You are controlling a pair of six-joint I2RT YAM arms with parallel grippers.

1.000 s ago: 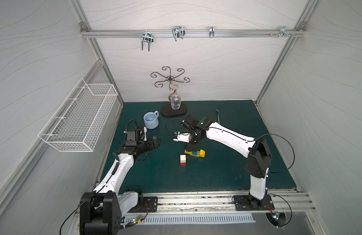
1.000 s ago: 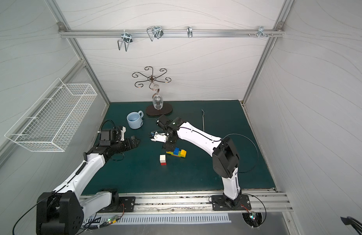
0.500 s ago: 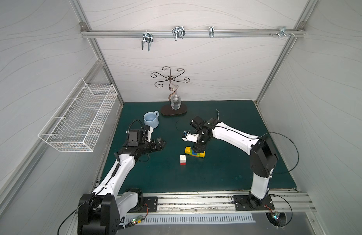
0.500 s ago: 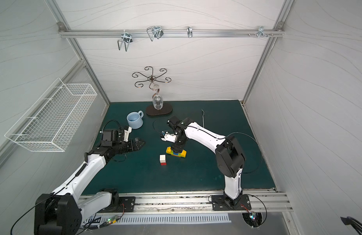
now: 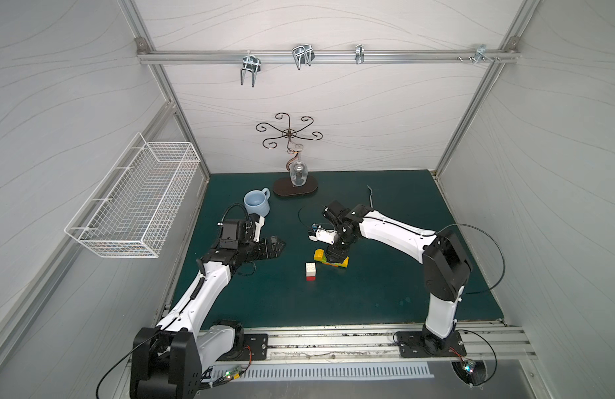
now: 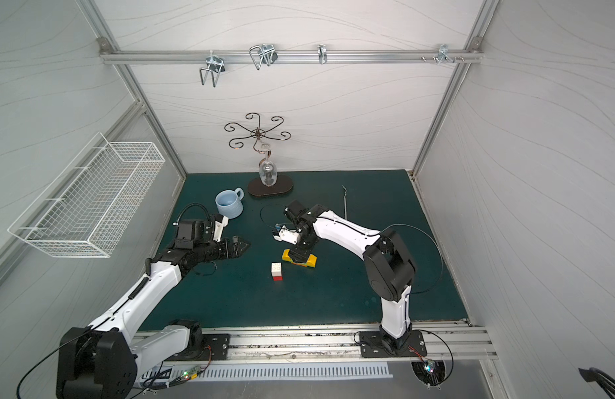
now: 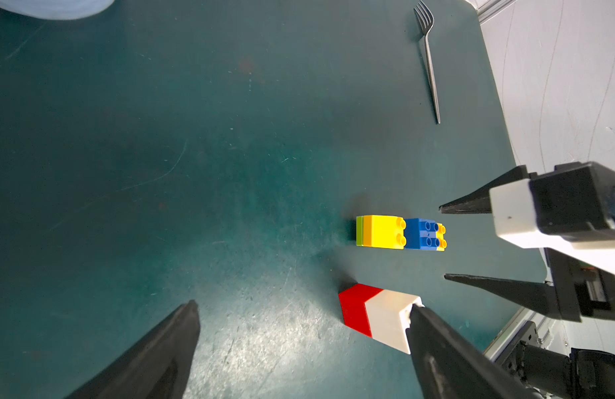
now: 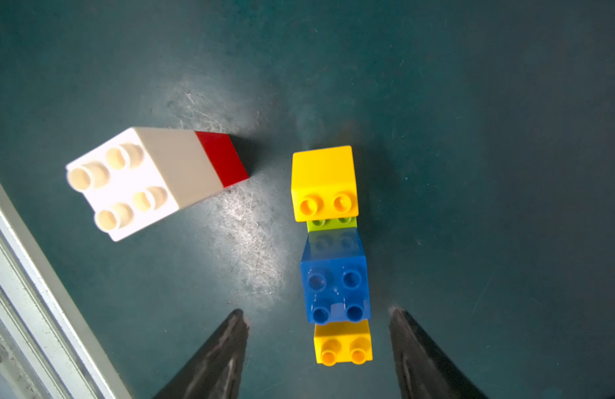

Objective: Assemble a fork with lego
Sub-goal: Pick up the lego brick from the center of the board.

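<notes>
The right pincer [image 8: 319, 312] hangs parted and empty over the prong row [image 8: 335, 276] lying on the table [image 5: 368, 293], its long axis running between the jaws. The red-and-white handle [image 8: 161, 172] stands just beside, toward the wide-open left pincer [image 7: 303, 306].

Right gripper [image 6: 299, 257] points down over the brick row [image 6: 286, 255] and hides its middle; I see only yellow ends either side. Jaw gap unreadable from here. Red-white stack [image 6: 276, 271] stands upright just beside the row, not touching. Left gripper [image 6: 243, 246] hovers pointing down, left of the bricks, well short. Mug [image 6: 229, 204] behind it. Metal fork [image 6: 344, 207] lies toward the back wall.
</notes>
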